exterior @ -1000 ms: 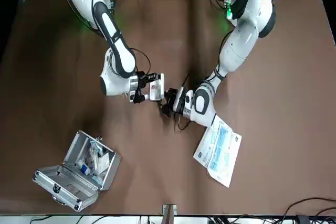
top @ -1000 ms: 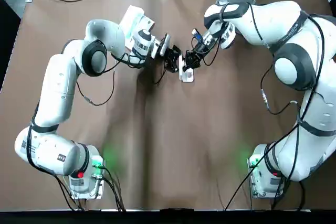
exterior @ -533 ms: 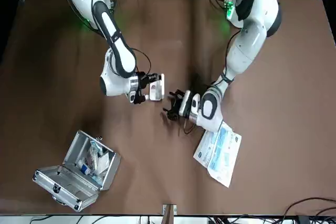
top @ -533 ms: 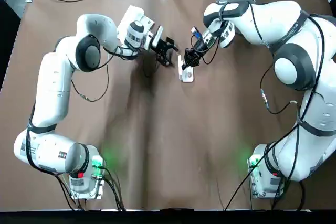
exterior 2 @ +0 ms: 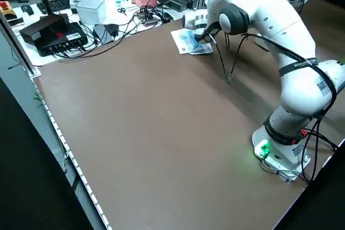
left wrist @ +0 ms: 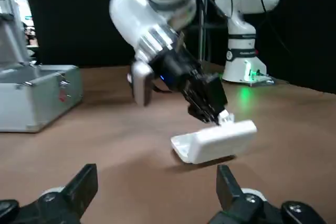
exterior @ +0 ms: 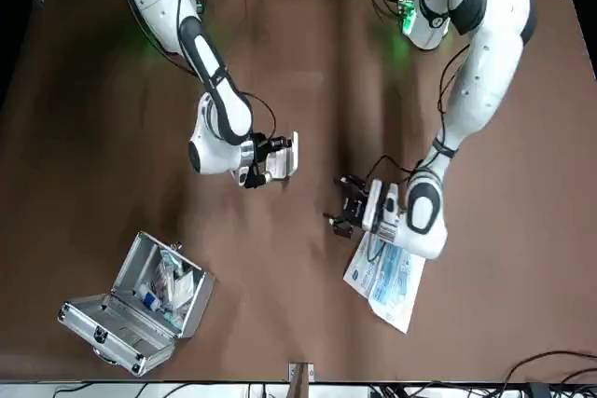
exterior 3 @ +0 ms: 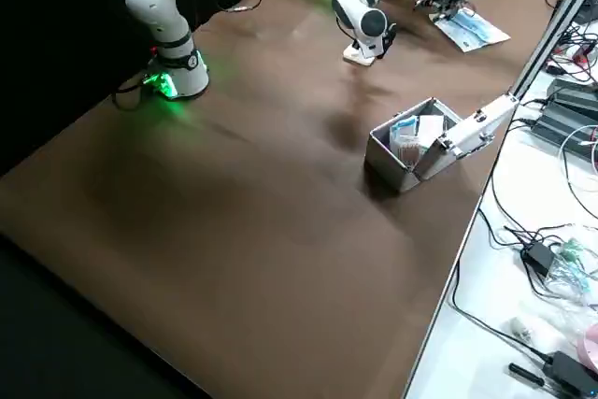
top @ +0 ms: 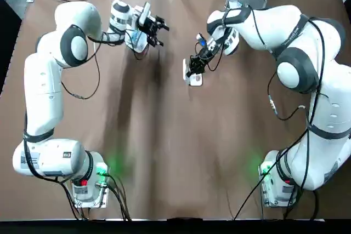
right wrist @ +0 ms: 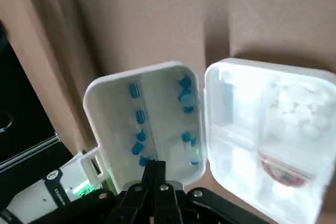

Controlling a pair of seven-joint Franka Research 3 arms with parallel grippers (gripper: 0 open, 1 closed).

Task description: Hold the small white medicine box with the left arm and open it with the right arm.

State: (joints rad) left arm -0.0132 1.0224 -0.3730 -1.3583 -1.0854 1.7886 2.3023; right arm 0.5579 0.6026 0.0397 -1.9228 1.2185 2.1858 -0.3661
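Observation:
The small white medicine box [top: 194,78] is held up over the brown table [top: 164,152] near the middle back, its lid [right wrist: 144,124] swung open. Pills show in the base [right wrist: 273,135]. My right gripper [top: 192,67] is shut on the lid's edge, with its fingertips [right wrist: 155,174] pinched together there. The left gripper [top: 160,30] hovers open and holds nothing, well to the left of the box and farther back. From the left wrist, the box [left wrist: 215,140] sits beyond the spread fingers [left wrist: 86,182]. In the front view the box [exterior: 283,157] is apart from the left gripper [exterior: 343,210].
An open silver case [exterior: 140,300] with supplies stands at the back right of the table. A blue-and-white packet [exterior: 387,267] lies at the back left, under the left wrist. Cables and boxes [exterior 2: 64,30] sit beyond the far edge.
The left gripper has drawn away from the box, toward the back left, over the packet. The right gripper has stayed at the box's lid.

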